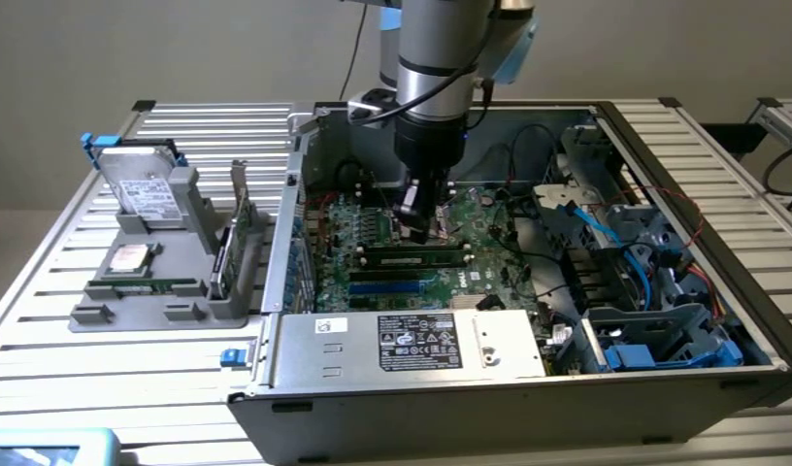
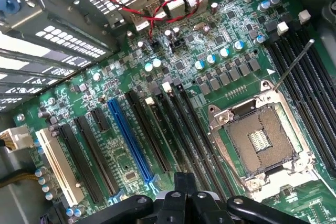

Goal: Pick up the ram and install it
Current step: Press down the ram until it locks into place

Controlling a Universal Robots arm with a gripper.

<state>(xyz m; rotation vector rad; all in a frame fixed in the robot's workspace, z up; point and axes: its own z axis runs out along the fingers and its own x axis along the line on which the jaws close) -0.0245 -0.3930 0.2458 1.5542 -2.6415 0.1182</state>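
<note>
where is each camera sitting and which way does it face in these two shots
Exterior view: off the arm, raised, looking down into the open computer case on a slatted table; the arm and gripper reach down over the motherboard, near a ram seated in its slot.
Wrist view: on the wrist, facing down at the motherboard and empty CPU socket; the gripper's black body shows.
Shared: the motherboard and gripper.

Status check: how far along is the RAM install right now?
Done: pickup looks finished, since the ram lies along a memory slot on the motherboard. In hand: the hand hangs over the stick's middle, at or just above it. Left: seating is unconfirmed; I cannot tell whether the stick is pressed fully home.
</note>
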